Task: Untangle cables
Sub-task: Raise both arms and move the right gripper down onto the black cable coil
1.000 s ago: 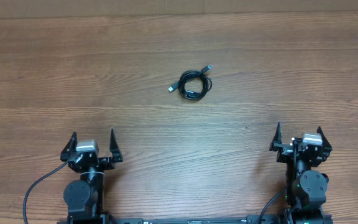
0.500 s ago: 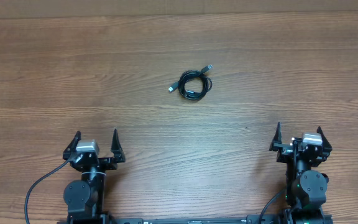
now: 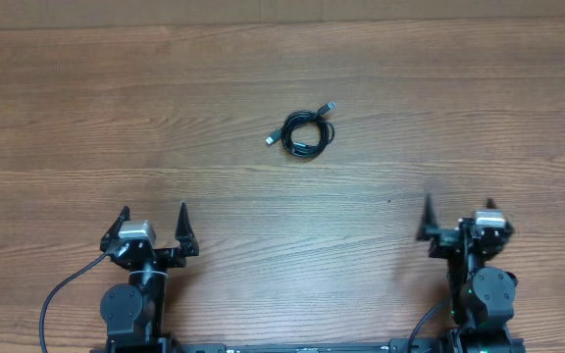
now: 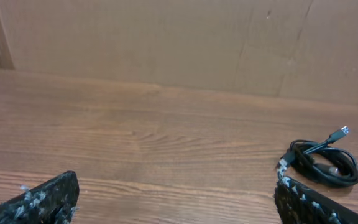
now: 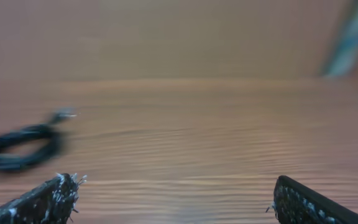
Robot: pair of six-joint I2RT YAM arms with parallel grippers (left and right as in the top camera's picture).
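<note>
overhead view is showing a broad brown wood-grain table [image 3: 67,118] filling the whole frame. toward its seven o'clock edge the black left gripper [image 3: 152,209] is sitting, and toward five o'clock the black right gripper [image 3: 457,216], each with its jaws spread wide and grasping nothing. the thin black cables [image 3: 307,134], wound into a small tight coil, are lying near the table's centre, at about one o'clock from the left gripper and eleven o'clock from the right, well apart from both. the coil is looking light, soft and floppy, and likely to slide on the smooth wood, so pinching one raised outer loop is seeming wiser than pressing down on the whole bundle. a small silvery plug end [image 3: 330,103] is sticking out at the coil's two o'clock, and a second plug end [image 3: 269,142] at eight o'clock. either one is offering a stiffer handle.
</note>
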